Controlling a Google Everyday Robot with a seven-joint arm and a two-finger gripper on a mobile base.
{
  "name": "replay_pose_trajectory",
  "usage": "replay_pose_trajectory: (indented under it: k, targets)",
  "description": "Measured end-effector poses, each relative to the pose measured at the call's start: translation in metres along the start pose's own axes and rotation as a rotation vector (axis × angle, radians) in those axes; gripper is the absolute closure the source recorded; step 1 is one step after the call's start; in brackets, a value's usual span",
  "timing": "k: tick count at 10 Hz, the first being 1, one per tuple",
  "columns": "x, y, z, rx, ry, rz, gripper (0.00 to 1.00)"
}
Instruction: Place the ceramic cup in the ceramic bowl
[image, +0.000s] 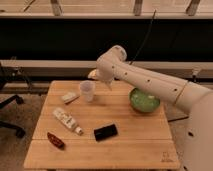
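The ceramic cup (87, 91), small and off-white, stands upright on the wooden table (135, 150) near its far left side. The green ceramic bowl (144, 100) sits on the table to the right of it, apart from the cup and with nothing in it. My gripper (95, 75) is at the end of the white arm, just above and behind the cup's right rim. It is partly hidden by the arm's wrist.
A small white block (70, 97) lies left of the cup. A white tube-like bottle (67, 120), a black flat object (105, 132) and a red-brown object (55, 140) lie nearer the front. An office chair (7, 107) stands left of the table.
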Motion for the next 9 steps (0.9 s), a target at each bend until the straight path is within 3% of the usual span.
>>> replay_pose_trajectory:
  k: [3,7,9]
  targets:
    - [-0.001,0.0,0.004,-0.018,-0.017,-0.008,0.2]
    - [-0.012,0.013,0.051,-0.091,-0.096,-0.033,0.2]
    - [-0.013,0.017,0.062,-0.116,-0.117,-0.042,0.2]
